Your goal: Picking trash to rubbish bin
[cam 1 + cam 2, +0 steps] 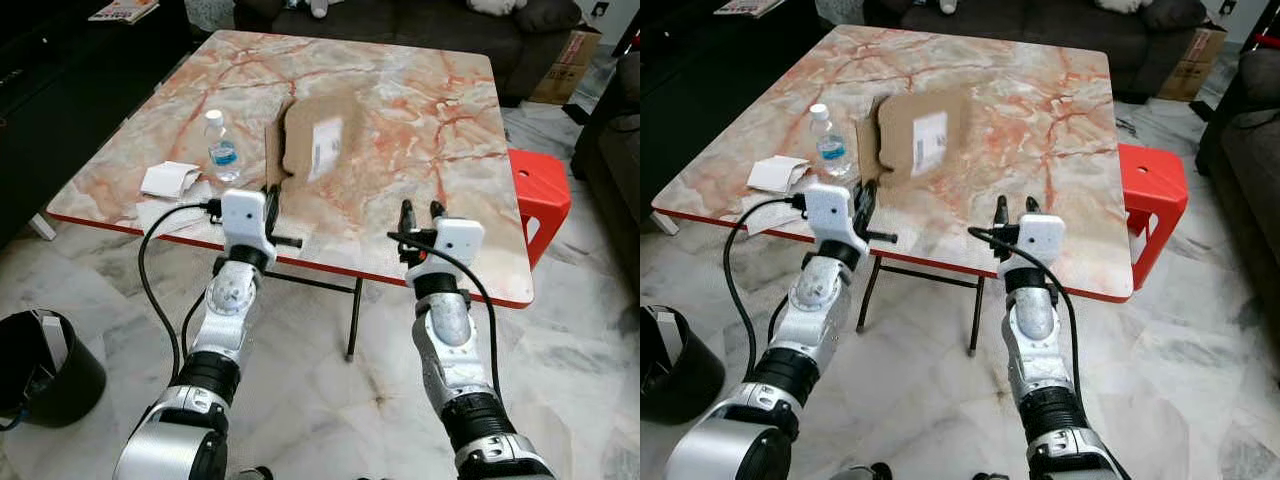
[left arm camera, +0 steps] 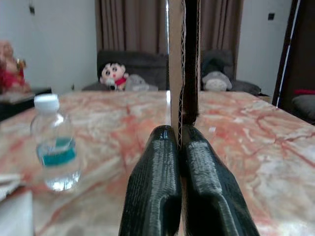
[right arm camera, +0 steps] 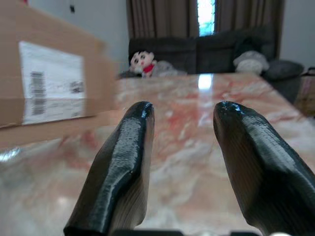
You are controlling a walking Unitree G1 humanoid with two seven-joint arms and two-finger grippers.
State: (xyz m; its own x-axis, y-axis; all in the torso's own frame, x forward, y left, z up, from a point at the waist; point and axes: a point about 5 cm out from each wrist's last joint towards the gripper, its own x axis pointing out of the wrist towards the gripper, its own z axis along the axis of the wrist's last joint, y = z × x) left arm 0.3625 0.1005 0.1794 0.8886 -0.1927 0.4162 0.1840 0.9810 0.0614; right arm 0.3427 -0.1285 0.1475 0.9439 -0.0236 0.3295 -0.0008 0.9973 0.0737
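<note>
A brown cardboard piece (image 1: 320, 140) with a white shipping label is held up above the marble table (image 1: 420, 90), looking blurred. Its folded flap (image 2: 183, 54) stands on edge at the near left. My left gripper (image 1: 271, 195) is shut on the lower edge of that flap, and the corrugated edge rises from between its fingers (image 2: 157, 162). My right gripper (image 1: 421, 210) hovers open over the table's front edge, to the right of the cardboard, with nothing between its fingers (image 3: 129, 147). A black rubbish bin (image 1: 45, 365) stands on the floor at the lower left.
A small water bottle (image 1: 222, 150) stands just left of the cardboard, and crumpled white tissues (image 1: 170, 180) lie near the table's left corner. A red stool (image 1: 540, 195) sits against the right side. A dark sofa (image 1: 420, 20) lines the far side.
</note>
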